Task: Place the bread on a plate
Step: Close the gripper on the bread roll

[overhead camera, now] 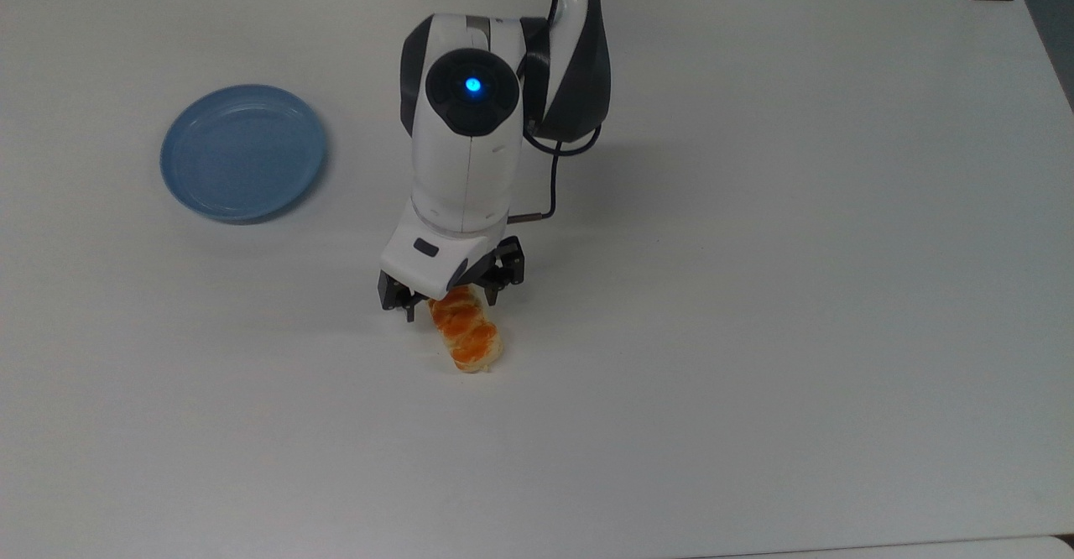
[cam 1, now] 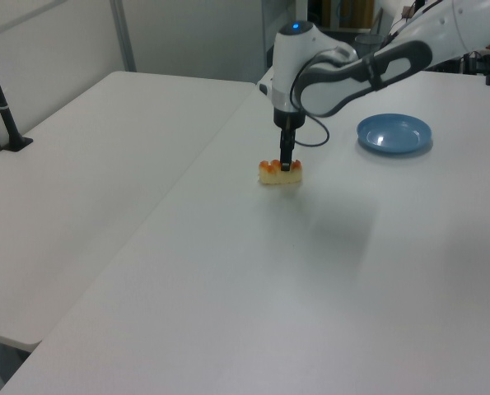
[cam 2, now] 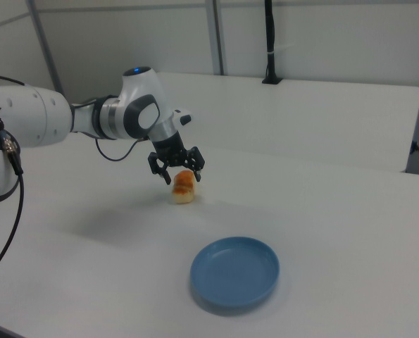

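White table (overhead camera: 755,290) carries everything. The arm (overhead camera: 466,139) reaches over its middle, wrist pointing down. The plate (overhead camera: 242,152) sits bare, well apart from the arm, toward the top view's upper left. The bread (overhead camera: 468,339) lies flat on the table, one end under the gripper (overhead camera: 449,300). Fingers are spread wide, one on either side of that end, holding nothing. We judge the step in hand as the grasp approach: not yet closed. Next move calls for settling lower, closing across the loaf's narrow width, lifting, then carrying to the plate.
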